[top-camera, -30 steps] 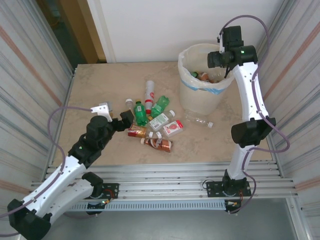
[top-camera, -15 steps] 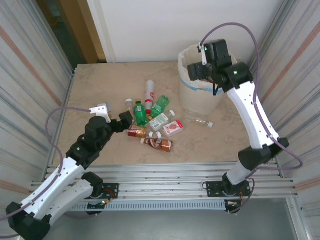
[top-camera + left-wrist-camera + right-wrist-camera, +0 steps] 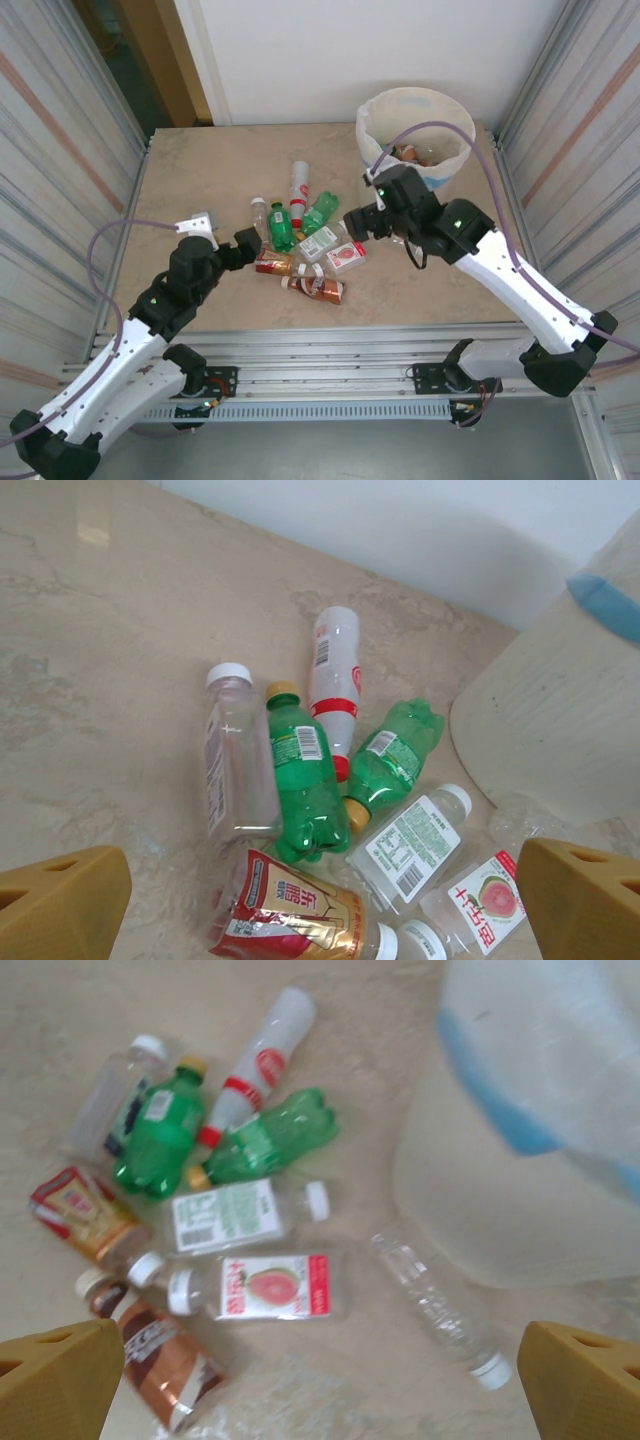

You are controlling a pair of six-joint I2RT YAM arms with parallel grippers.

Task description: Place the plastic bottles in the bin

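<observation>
The table (image 3: 200, 160), marble-patterned, carries a loose heap of plastic bottles (image 3: 305, 240) near its middle, all lying on their sides. Noted in the heap:

- a white bottle with red bands (image 3: 333, 675) at the far edge
- a green bottle with a yellow cap (image 3: 300, 780)
- a second green bottle (image 3: 395, 755), just beside the yellow-capped one
- a clear bottle with a white cap (image 3: 237, 765) on the left flank, against the yellow-capped green one
- a clear bottle with a green-and-white label (image 3: 230, 1215)
- a pink-fruit-label bottle (image 3: 270, 1287), just beside the green-and-white one
- a red-and-gold-label bottle (image 3: 85, 1215) and a brown-filled bottle (image 3: 165, 1360), both at the near edge

One further clear bottle (image 3: 440, 1310) lies apart from the heap, just beside the foot of the bin (image 3: 415, 93). The bin stands upright at the far right corner, lined with a white bag with a blue edge, and a few bottles show inside it. The left gripper (image 3: 225, 233) hovers at the heap's left side, jaws spread wide, nothing held. The right gripper (image 3: 358, 222) hangs over the heap's right side, between heap and bin, jaws likewise wide apart and empty.
</observation>
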